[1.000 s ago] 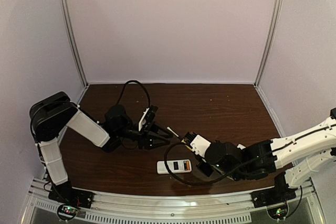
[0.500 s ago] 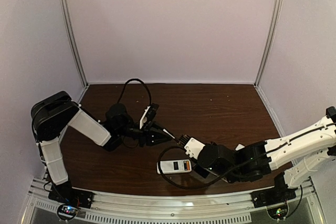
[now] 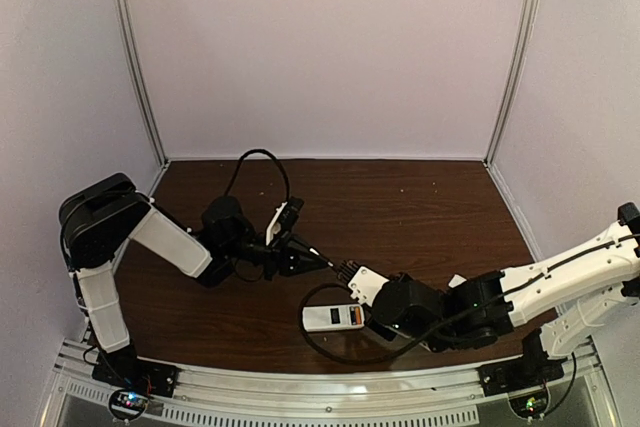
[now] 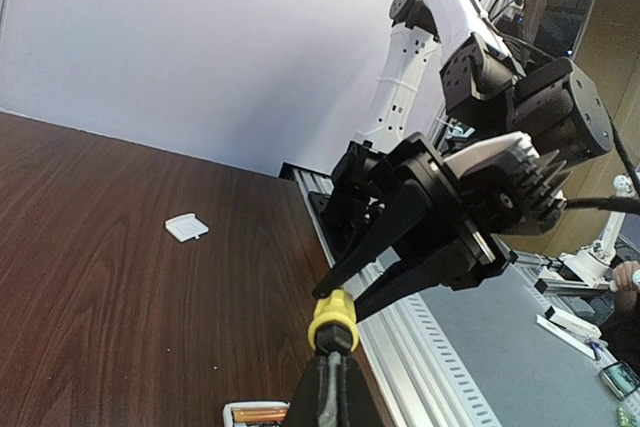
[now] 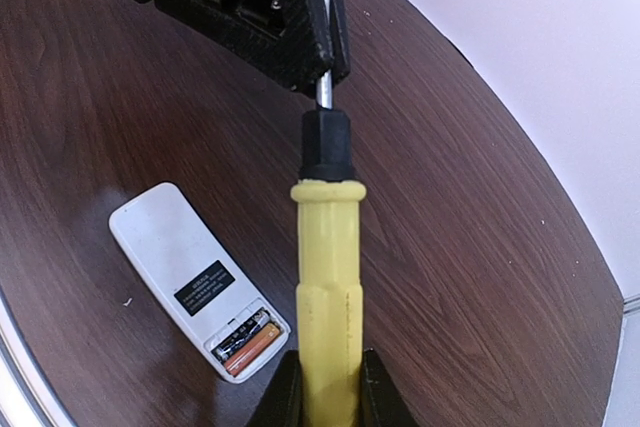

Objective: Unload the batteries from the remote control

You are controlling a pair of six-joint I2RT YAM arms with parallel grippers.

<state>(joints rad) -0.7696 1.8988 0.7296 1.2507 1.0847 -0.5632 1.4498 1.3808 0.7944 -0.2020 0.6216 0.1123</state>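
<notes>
The white remote control (image 5: 170, 259) lies back up on the table, its compartment open. In it lie two batteries side by side, one orange (image 5: 256, 345), one dark (image 5: 234, 331). The remote also shows in the top view (image 3: 327, 318), just in front of both grippers. My right gripper (image 5: 328, 369) is shut on the yellow handle of a screwdriver (image 5: 327, 267). My left gripper (image 5: 290, 22) is shut on its metal shaft (image 5: 325, 90). In the left wrist view, my left gripper (image 4: 335, 372) points at the handle's end (image 4: 333, 322), with the right fingers (image 4: 400, 232) around it.
A small white square cover piece (image 4: 186, 228) lies on the brown table, just behind the right arm in the top view (image 3: 458, 280). The metal rail (image 3: 300, 392) runs along the near table edge. White walls close off the back and the sides.
My right arm has moved left toward the left gripper and now has the yellow handle. The left gripper has shifted slightly. The remote has stayed about where it was.
</notes>
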